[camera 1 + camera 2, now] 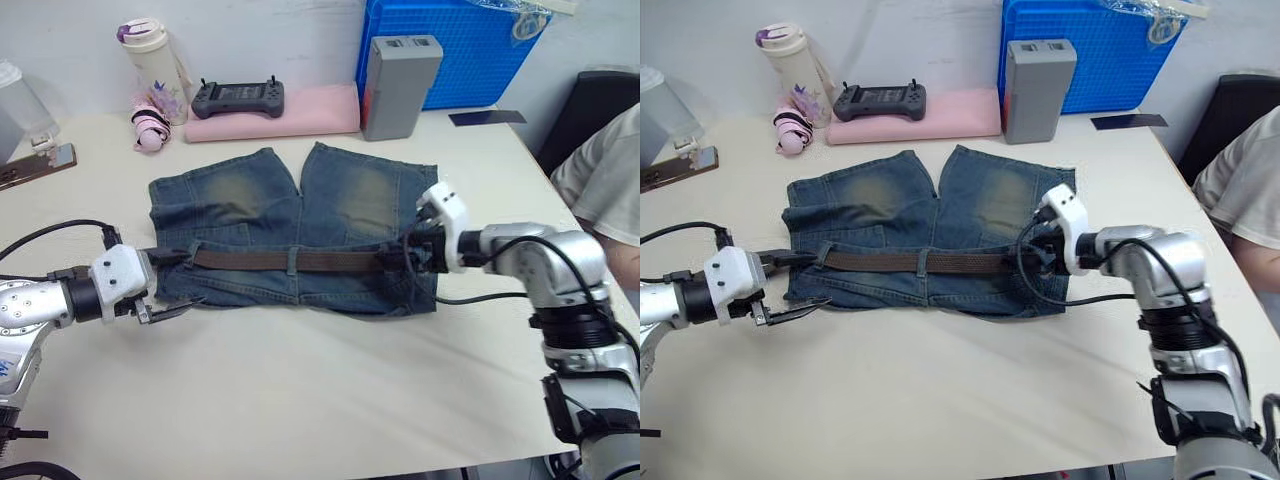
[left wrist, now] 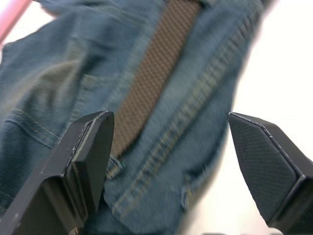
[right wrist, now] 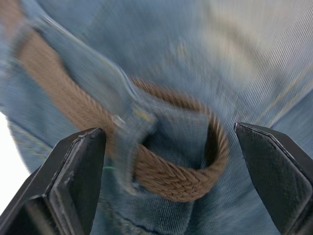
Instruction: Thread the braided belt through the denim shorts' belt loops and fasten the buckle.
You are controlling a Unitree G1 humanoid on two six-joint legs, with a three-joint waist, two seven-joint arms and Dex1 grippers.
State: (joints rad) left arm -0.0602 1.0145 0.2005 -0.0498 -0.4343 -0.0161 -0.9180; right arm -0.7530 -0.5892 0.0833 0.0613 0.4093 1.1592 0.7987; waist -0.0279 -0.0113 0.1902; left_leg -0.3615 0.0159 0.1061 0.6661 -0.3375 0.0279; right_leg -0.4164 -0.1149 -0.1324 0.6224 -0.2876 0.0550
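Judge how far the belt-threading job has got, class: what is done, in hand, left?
Done: the braided belt lies along the denim shorts waistband, under a belt loop. In hand: nothing; both the left gripper and right gripper are open at the waistband ends. Left: fastening; no buckle seen.

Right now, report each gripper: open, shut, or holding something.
Left gripper: open, holding nothing, at the denim shorts' waistband end.
Right gripper: open, holding nothing, fingers either side of the braided belt's curled loop.
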